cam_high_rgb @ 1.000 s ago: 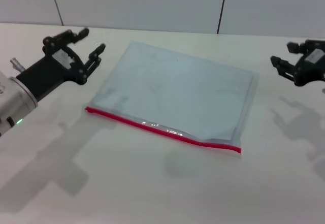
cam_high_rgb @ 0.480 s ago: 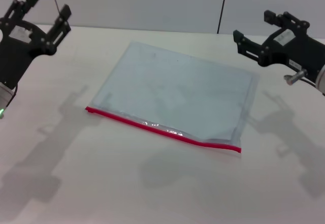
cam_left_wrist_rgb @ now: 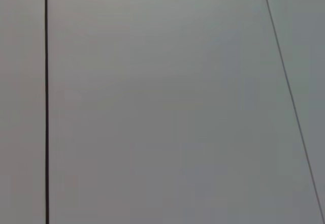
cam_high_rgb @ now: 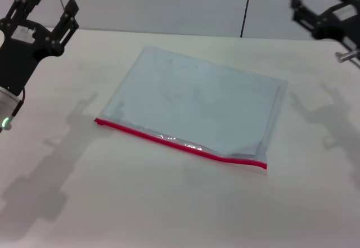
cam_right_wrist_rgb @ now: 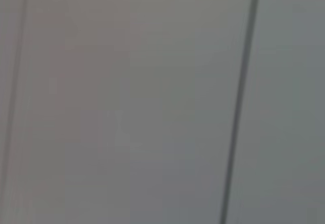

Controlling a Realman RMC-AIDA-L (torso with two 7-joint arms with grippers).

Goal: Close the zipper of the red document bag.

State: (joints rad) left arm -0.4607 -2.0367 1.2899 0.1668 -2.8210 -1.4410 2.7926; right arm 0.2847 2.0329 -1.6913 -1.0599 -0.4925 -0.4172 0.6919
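Head view shows you the flat, translucent pale-blue plastic document bag (cam_high_rgb: 197,104) lying on the white tabletop (cam_high_rgb: 169,203), roughly in the middle of the work area and turned at an angle. Its thin bright-red zipper strip (cam_high_rgb: 180,142) runs along the long edge nearest the robot, from the bag's left corner down to its right corner. Nothing touches the bag.

Your left gripper (cam_high_rgb: 50,9) is raised at the far left, well apart from the bag, with its black fingers (cam_high_rgb: 70,13) pointing upward and spread, holding nothing. The black wrist and silver forearm slant down toward the picture's left edge, where a small green light glows.

Your right gripper (cam_high_rgb: 318,3) is lifted at the upper right corner, also well apart from the bag, its black fingers pointing toward the left and parted, gripping nothing. Part of it is cut off by the picture's edge.

Both arms throw soft shadows on the tabletop at either side of the bag.

The left wrist and right wrist views show you only a plain grey wall panel (cam_left_wrist_rgb: 162,102) with dark seams, no gripper or bag.
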